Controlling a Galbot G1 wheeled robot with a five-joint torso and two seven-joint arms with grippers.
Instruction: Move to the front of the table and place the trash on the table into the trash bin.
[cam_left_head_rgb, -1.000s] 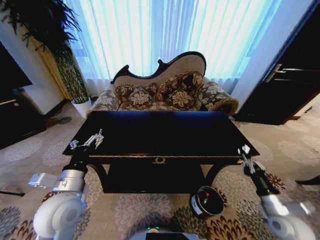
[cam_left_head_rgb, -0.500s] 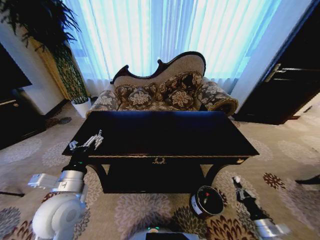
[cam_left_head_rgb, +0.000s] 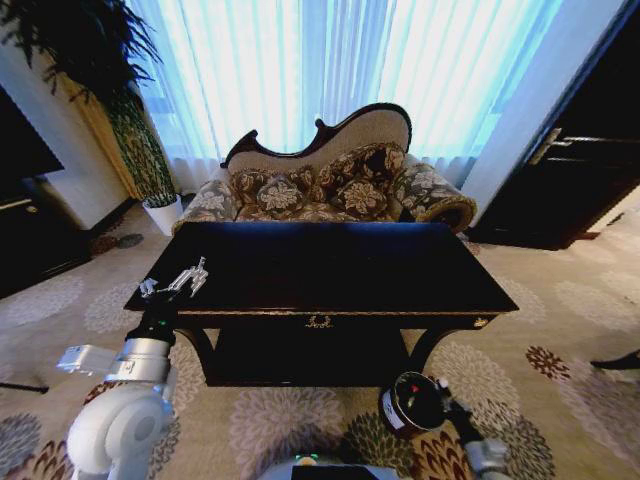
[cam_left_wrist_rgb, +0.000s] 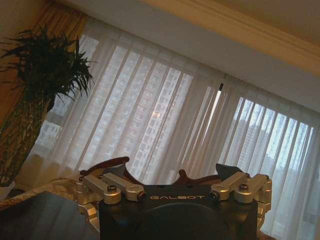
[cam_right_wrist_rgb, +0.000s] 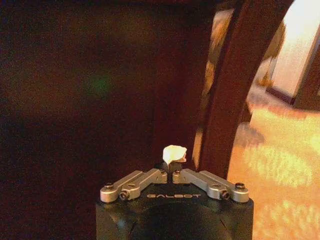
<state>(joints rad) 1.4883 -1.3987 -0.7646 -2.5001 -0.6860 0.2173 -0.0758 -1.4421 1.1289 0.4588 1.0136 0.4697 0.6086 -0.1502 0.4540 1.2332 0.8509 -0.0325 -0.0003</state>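
The dark glossy table (cam_left_head_rgb: 330, 265) stands straight ahead, with a gold ornament at its front centre. On the carpet by its front right leg sits the small dark trash bin (cam_left_head_rgb: 413, 402). My right gripper (cam_left_head_rgb: 443, 397) hangs low at the bin's right rim. In the right wrist view that right gripper (cam_right_wrist_rgb: 173, 167) is shut on a small white paper wad (cam_right_wrist_rgb: 174, 153), a piece of the trash, with a dark table leg (cam_right_wrist_rgb: 227, 85) just beyond. My left gripper (cam_left_head_rgb: 178, 282) hovers open over the table's left front corner; its fingers (cam_left_wrist_rgb: 107, 187) are spread wide.
A patterned sofa (cam_left_head_rgb: 330, 185) stands behind the table before bright curtains. A plant in a white pot (cam_left_head_rgb: 163, 212) is at the back left, a dark door (cam_left_head_rgb: 580, 170) at the right and dark furniture (cam_left_head_rgb: 25, 220) at the left. Patterned carpet surrounds the table.
My right arm has come down from the table's right front corner and swung left to the bin's rim. The left arm and the view have stayed put.
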